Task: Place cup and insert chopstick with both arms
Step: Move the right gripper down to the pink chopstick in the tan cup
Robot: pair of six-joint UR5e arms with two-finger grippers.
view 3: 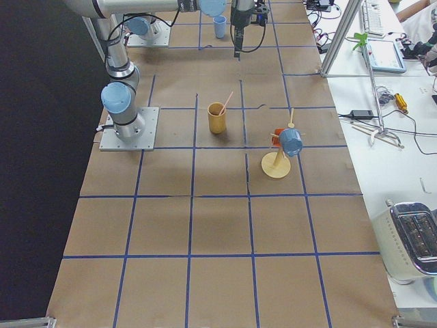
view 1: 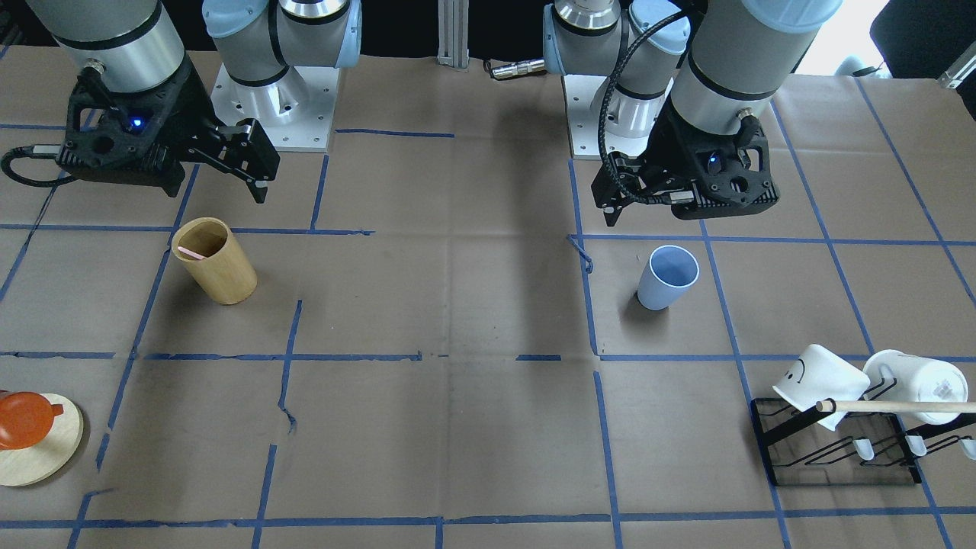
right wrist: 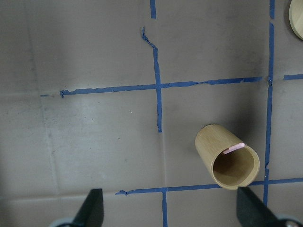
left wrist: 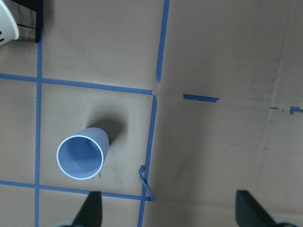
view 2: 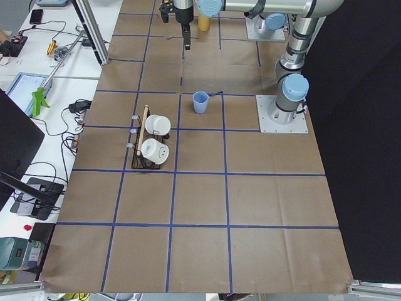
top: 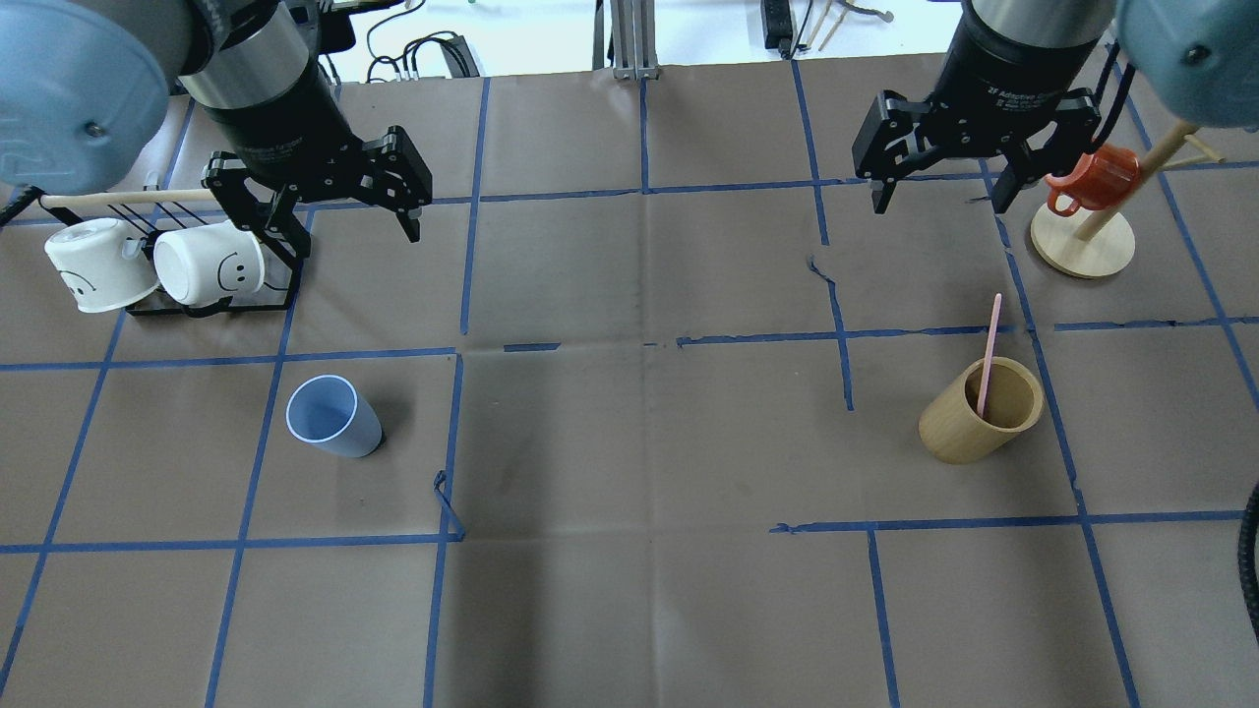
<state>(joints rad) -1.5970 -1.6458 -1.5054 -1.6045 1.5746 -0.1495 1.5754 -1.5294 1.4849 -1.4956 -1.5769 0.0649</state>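
Observation:
The pale blue cup point(top: 332, 416) stands upright on the brown paper on my left side; it also shows in the front view point(view 1: 667, 277) and the left wrist view point(left wrist: 83, 153). One pink chopstick point(top: 987, 354) leans inside a tan wooden cylinder point(top: 979, 411) on my right side, with its tip showing in the right wrist view point(right wrist: 234, 148). My left gripper point(top: 339, 231) is open and empty, high above the table beyond the cup. My right gripper point(top: 941, 205) is open and empty, high above the table beyond the cylinder.
A black wire rack point(top: 157, 300) with two white mugs and a long wooden dowel sits at the far left. A wooden mug tree point(top: 1082, 246) with an orange mug point(top: 1087, 182) stands at the far right. Blue tape lines cross the paper.

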